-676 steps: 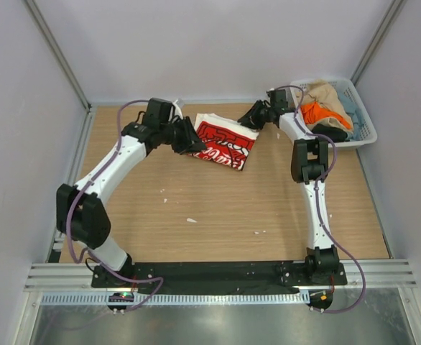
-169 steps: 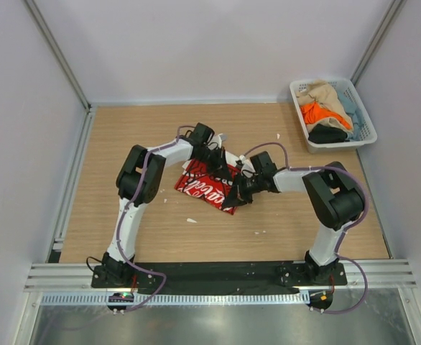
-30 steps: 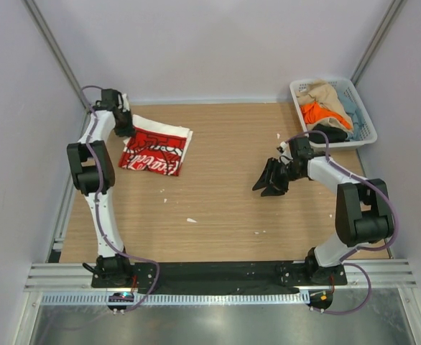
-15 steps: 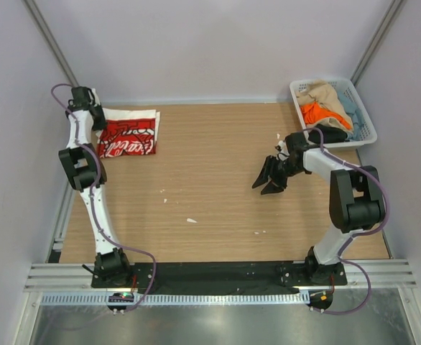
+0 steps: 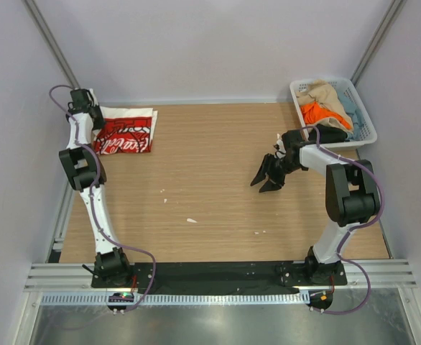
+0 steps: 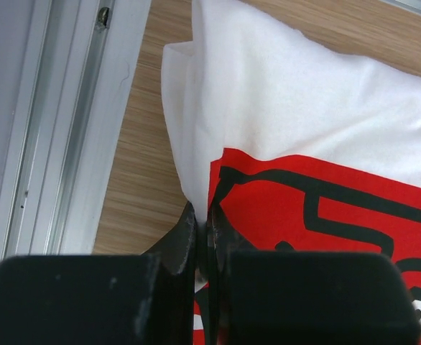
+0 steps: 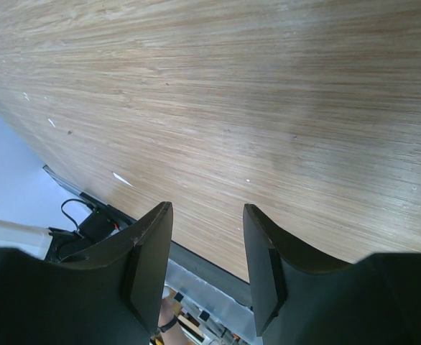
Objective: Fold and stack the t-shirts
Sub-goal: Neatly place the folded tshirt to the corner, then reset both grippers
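The folded white t-shirt with the red graphic (image 5: 126,131) lies at the table's far left corner; it fills the left wrist view (image 6: 304,129). My left gripper (image 5: 95,117) is shut on the shirt's left edge (image 6: 203,237), the cloth pinched between the jaws. My right gripper (image 5: 266,178) hangs open and empty over bare wood at mid right (image 7: 207,237). The tan (image 5: 324,93), orange (image 5: 320,113), pale blue (image 5: 350,108) and black (image 5: 330,132) shirts lie bunched in the basket.
The white plastic lattice basket (image 5: 365,122) stands at the far right corner. A metal rail (image 6: 59,136) and the left wall run right beside the left gripper. Small white specks (image 5: 191,220) lie on the wooden table (image 5: 210,194).
Over the last second the left gripper dragged the white shirt from left of centre into the far left corner. The right gripper hardly moved, still open.
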`<state>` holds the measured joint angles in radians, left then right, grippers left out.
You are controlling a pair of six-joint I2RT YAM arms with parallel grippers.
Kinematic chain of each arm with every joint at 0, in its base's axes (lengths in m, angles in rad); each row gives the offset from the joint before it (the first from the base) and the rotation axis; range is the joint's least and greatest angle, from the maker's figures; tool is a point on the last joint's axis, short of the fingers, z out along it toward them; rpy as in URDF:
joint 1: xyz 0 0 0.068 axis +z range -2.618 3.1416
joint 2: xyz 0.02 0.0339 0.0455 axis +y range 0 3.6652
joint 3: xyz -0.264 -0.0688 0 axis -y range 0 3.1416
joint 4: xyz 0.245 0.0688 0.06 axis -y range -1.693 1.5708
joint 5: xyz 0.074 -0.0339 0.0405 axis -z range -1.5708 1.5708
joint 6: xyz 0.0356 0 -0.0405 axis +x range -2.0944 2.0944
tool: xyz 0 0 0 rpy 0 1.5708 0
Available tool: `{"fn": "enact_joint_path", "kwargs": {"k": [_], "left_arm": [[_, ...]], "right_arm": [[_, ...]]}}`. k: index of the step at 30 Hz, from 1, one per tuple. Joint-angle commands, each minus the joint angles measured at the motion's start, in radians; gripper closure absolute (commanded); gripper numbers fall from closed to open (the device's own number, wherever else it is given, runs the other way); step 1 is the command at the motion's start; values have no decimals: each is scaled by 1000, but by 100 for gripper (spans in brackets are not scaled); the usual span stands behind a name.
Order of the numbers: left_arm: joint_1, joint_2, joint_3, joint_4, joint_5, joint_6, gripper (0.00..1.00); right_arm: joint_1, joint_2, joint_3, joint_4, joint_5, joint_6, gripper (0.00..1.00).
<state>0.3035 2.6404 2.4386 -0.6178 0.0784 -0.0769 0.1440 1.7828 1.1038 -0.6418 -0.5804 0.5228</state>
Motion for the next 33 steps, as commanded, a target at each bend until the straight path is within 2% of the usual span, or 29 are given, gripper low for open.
{"fn": "enact_joint_path", "kwargs": {"k": [1, 6, 7, 8, 10, 13, 14, 15, 17, 21, 24, 26, 27, 29, 30, 31, 32, 33], "left_arm": [[31, 12, 48, 64, -31, -18, 100], [36, 13, 48, 69, -32, -24, 98], [36, 9, 46, 69, -45, -30, 79], [37, 6, 48, 64, -49, -41, 73], [36, -14, 45, 61, -34, -53, 70], [22, -55, 37, 46, -45, -76, 56], [13, -74, 33, 26, -99, -89, 48], [6, -95, 1, 18, -118, -98, 46], [-10, -199, -71, 29, -164, -115, 45], [-64, -414, -321, 56, -221, -135, 44], [-121, -574, -468, 53, -189, -170, 47], [-193, -661, -548, 26, -168, -213, 47], [-222, -748, -643, 23, -142, -230, 48], [-340, -854, -764, 47, -47, -291, 48], [-383, -952, -880, 56, -33, -311, 48], [-474, -999, -941, 84, -20, -329, 49], [-519, -1040, -1001, 95, 1, -357, 50], [-562, -1084, -1103, 96, 9, -382, 50]], "right_arm": [[11, 1, 30, 1, 13, 29, 50], [37, 10, 36, 19, 19, 60, 50], [45, 10, 36, 22, 22, 66, 50], [51, 12, 39, 24, 25, 69, 50], [65, 4, 36, 28, 34, 82, 50], [75, -23, 16, 45, 47, 100, 50], [77, -34, 2, 54, 50, 108, 49], [78, -48, -8, 68, 48, 118, 49], [85, -94, -37, 76, 57, 121, 48], [86, -190, -108, 71, 76, 115, 45], [88, -299, -192, 58, 91, 97, 43], [86, -348, -247, 27, 117, 66, 40], [86, -405, -266, -8, 128, 56, 39], [86, -472, -326, -33, 148, 34, 35], [86, -534, -347, -44, 168, 28, 33], [86, -569, -367, -45, 172, 28, 32], [86, -598, -405, -45, 178, 34, 29], [86, -624, -424, -36, 180, 54, 22]]}}
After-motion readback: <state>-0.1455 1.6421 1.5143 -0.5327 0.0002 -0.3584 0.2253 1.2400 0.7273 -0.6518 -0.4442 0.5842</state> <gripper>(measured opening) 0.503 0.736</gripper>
